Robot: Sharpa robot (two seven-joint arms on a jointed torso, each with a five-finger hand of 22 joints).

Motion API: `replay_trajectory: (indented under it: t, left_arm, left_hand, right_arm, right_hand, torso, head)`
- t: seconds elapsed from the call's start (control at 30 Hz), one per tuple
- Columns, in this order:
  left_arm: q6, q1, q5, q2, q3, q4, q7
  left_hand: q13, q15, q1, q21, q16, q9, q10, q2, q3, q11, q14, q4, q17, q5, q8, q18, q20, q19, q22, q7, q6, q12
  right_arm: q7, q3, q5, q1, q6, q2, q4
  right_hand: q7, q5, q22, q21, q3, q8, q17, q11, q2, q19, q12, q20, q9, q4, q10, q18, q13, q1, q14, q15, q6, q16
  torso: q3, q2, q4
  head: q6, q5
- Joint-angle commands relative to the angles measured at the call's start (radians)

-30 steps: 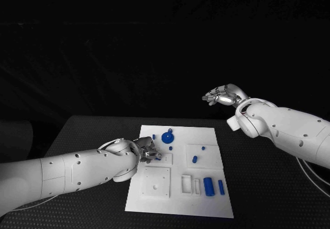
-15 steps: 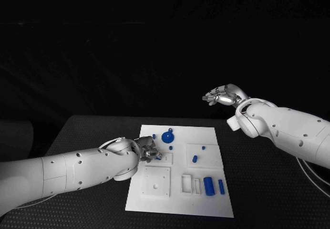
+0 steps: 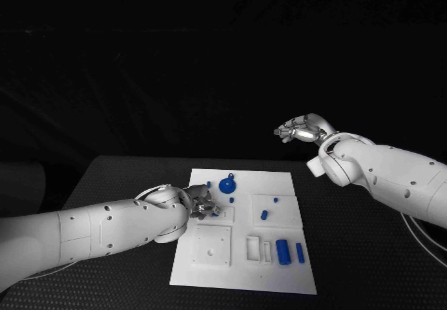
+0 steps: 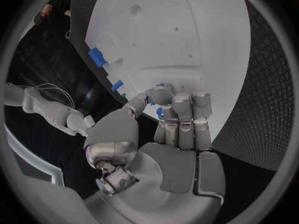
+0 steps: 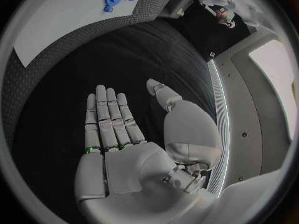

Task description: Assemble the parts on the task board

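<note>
The left hand (image 4: 165, 122) pinches a small blue part (image 4: 159, 112) between thumb and fingertips over the task board (image 4: 187, 30); a tilted insertion could jam it; the right hand (image 5: 115, 134) hangs flat, fingers extended, empty.

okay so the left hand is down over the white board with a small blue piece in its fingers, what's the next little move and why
Probably open the left hand's fingers to let go of the small blue part it pinches. Its fingertips already sit above the task board, near the left edge. The right hand is open, raised off the board, so nothing crowds it.
</note>
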Motion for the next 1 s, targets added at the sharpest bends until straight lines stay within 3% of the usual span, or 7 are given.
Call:
replay_trajectory:
  t: [0.03, 0.47, 0.8, 0.83, 0.9, 1.0]
  left_arm:
    - [0.063, -0.007, 0.001, 0.007, -0.005, 0.006, 0.006]
    - [0.06, -0.007, 0.001, 0.014, -0.004, 0.002, 0.007]
    - [0.062, -0.007, 0.001, 0.02, -0.004, -0.004, 0.005]
    - [0.062, -0.007, 0.001, 0.02, -0.004, -0.004, 0.006]
    - [0.061, -0.007, 0.001, 0.021, -0.004, -0.005, 0.005]
    - [0.06, -0.007, 0.001, 0.021, -0.004, -0.007, 0.005]
  left_hand:
    - [0.003, -0.006, -0.016, 0.01, 0.01, 0.003, -0.016, 0.001, 0.003, -0.024, 0.002, 0.003, 0.002, 0.001, 0.008, 0.013, -0.068, -0.001, 0.022, -0.102, 0.162, 0.011]
    - [0.008, -0.008, -0.032, 0.026, 0.031, 0.007, -0.019, 0.014, 0.01, -0.028, 0.004, 0.004, 0.001, 0.001, 0.02, 0.015, -0.07, -0.001, 0.022, -0.106, 0.168, 0.04]
    - [0.007, -0.009, -0.037, 0.03, 0.034, 0.008, -0.022, 0.004, 0.012, -0.028, 0.001, 0.004, -0.002, -0.011, 0.022, 0.017, -0.07, -0.002, 0.021, -0.106, 0.164, 0.046]
    - [0.006, -0.01, -0.039, 0.031, 0.035, 0.008, -0.024, 0.0, 0.013, -0.027, 0.0, 0.009, -0.003, -0.024, 0.023, 0.017, -0.07, -0.002, 0.02, -0.106, 0.164, 0.049]
    - [0.002, -0.011, -0.042, 0.033, 0.038, 0.009, -0.026, -0.01, 0.015, -0.026, -0.003, 0.023, -0.007, -0.098, 0.025, 0.019, -0.071, -0.004, 0.019, -0.106, 0.161, 0.053]
    - [-0.001, -0.012, -0.044, 0.034, 0.039, 0.008, -0.028, -0.023, 0.017, -0.027, -0.004, 0.031, -0.01, -0.107, 0.026, 0.019, -0.071, -0.006, 0.019, -0.105, 0.16, 0.056]
  right_arm:
    - [0.005, 0.001, 0.004, 0.0, 0.013, 0.0, -0.001]
    - [0.003, 0.0, 0.004, 0.0, 0.018, 0.002, -0.003]
    - [0.004, 0.0, 0.004, -0.001, 0.019, 0.003, -0.003]
    - [0.004, 0.0, 0.004, -0.001, 0.019, 0.003, -0.004]
    - [0.004, 0.0, 0.004, -0.001, 0.019, 0.003, -0.004]
    - [0.004, 0.0, 0.004, -0.001, 0.02, 0.002, -0.004]
  right_hand:
    - [0.016, 0.004, 0.001, -0.004, -0.005, 0.007, 0.001, 0.002, 0.0, -0.005, -0.004, 0.0, -0.001, -0.001, 0.006, -0.002, -0.001, -0.009, 0.004, 0.005, -0.009, -0.005]
    - [0.016, 0.008, 0.002, -0.005, -0.008, 0.007, 0.002, 0.002, 0.002, -0.005, -0.005, 0.0, -0.002, -0.003, 0.006, -0.001, -0.001, -0.009, 0.003, 0.005, -0.009, -0.006]
    - [0.016, 0.009, 0.003, -0.006, -0.009, 0.007, 0.002, 0.002, 0.003, -0.005, -0.006, 0.0, -0.003, -0.004, 0.006, -0.001, -0.001, -0.009, 0.003, 0.005, -0.009, -0.007]
    - [0.016, 0.009, 0.003, -0.006, -0.009, 0.007, 0.002, 0.002, 0.003, -0.005, -0.006, 0.0, -0.003, -0.004, 0.006, -0.001, -0.001, -0.009, 0.003, 0.005, -0.009, -0.007]
    - [0.016, 0.008, 0.003, -0.006, -0.009, 0.007, 0.002, 0.002, 0.003, -0.005, -0.006, 0.0, -0.003, -0.004, 0.006, -0.001, -0.001, -0.009, 0.003, 0.005, -0.009, -0.007]
    - [0.016, 0.008, 0.003, -0.006, -0.009, 0.007, 0.002, 0.002, 0.003, -0.005, -0.006, 0.0, -0.003, -0.004, 0.006, -0.001, -0.001, -0.009, 0.003, 0.005, -0.01, -0.007]
  torso:
    - [-0.0003, 0.0, 0.0005]
    - [-0.0012, 0.0, 0.0005]
    - [-0.0012, 0.0, 0.0006]
    - [-0.0012, 0.0, 0.0006]
    - [-0.0019, 0.0, 0.0007]
    - [-0.0016, 0.0, 0.0009]
  head:
    - [-0.001, -0.001]
    - [0.001, -0.002]
    - [0.002, -0.004]
    - [0.0, -0.005]
    - [0.0, -0.006]
    - [0.0, -0.004]
